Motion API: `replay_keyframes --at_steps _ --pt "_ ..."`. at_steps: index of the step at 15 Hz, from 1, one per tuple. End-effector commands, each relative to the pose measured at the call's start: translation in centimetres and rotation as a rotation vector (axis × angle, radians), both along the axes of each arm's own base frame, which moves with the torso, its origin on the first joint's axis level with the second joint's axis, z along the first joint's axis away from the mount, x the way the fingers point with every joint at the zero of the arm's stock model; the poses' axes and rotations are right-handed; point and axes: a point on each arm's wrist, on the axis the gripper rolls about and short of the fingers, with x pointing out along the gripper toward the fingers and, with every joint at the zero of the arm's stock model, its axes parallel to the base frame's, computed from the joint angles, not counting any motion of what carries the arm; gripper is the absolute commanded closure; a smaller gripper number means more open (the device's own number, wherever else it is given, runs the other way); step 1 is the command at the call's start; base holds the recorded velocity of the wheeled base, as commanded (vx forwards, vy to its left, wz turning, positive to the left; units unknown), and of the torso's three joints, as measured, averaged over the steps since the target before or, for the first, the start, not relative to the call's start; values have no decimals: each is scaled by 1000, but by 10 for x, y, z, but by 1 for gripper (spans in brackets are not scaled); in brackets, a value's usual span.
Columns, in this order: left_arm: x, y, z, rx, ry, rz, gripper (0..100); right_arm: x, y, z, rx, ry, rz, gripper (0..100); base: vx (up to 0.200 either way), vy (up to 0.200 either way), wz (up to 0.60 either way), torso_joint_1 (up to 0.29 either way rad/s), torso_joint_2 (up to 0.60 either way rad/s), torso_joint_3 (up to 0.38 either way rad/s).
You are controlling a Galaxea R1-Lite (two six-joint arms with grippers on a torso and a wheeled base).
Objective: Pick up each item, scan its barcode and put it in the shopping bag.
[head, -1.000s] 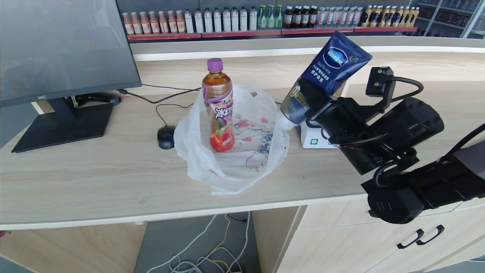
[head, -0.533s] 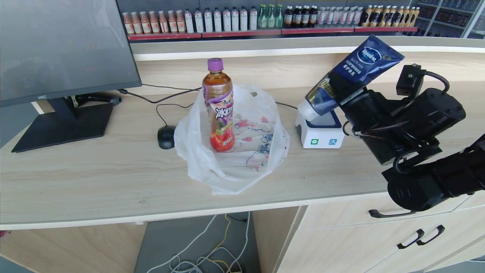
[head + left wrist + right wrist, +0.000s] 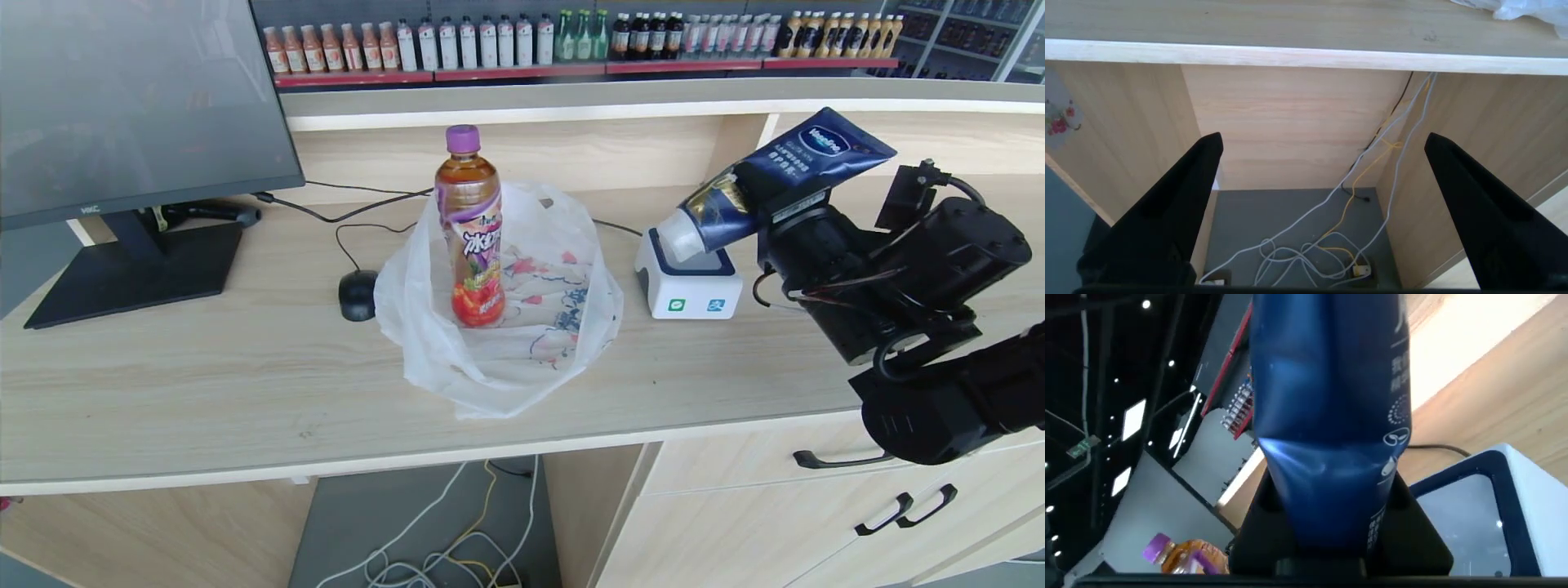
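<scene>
My right gripper (image 3: 780,214) is shut on a dark blue tube (image 3: 767,188) with a white cap, held tilted over the white barcode scanner (image 3: 687,286) at the counter's right. The cap end hangs just above the scanner's dark window. In the right wrist view the blue tube (image 3: 1327,416) sits between the fingers, with the scanner (image 3: 1490,514) below it. A white plastic shopping bag (image 3: 498,302) lies open at the counter's middle, and a tea bottle (image 3: 469,233) with a purple cap stands upright in it. My left gripper (image 3: 1319,212) hangs open just beyond the counter's front edge, facing cables on the floor.
A black monitor (image 3: 131,106) on its stand fills the counter's left. A black mouse (image 3: 357,294) lies just left of the bag, with cables behind it. A raised ledge (image 3: 571,94) runs along the back, shelves of bottles beyond. Drawers with black handles (image 3: 841,460) sit under the right side.
My right gripper has carried the blue tube rightward, from beside the bag to over the scanner, and tilted it flatter. The bag, bottle and left arm are unchanged.
</scene>
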Motion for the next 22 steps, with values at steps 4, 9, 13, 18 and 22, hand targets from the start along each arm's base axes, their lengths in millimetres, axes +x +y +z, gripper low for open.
replay_keyframes --at_steps 4,9,13,18,22 --pt "0 0 0 0 0 0 0 1 -4 1 144 34 82 100 0 0 0 0 0 0" --pt "0 0 0 0 0 -1 0 5 -6 -3 106 36 148 100 0 0 0 0 0 0" --pt "0 0 0 0 0 0 0 27 -2 -12 104 32 147 100 0 0 0 0 0 0" --pt "0 0 0 -2 0 0 0 46 -9 -23 99 39 135 100 0 0 0 0 0 0" --pt "0 0 0 0 2 0 0 50 -17 -25 101 45 148 100 0 0 0 0 0 0"
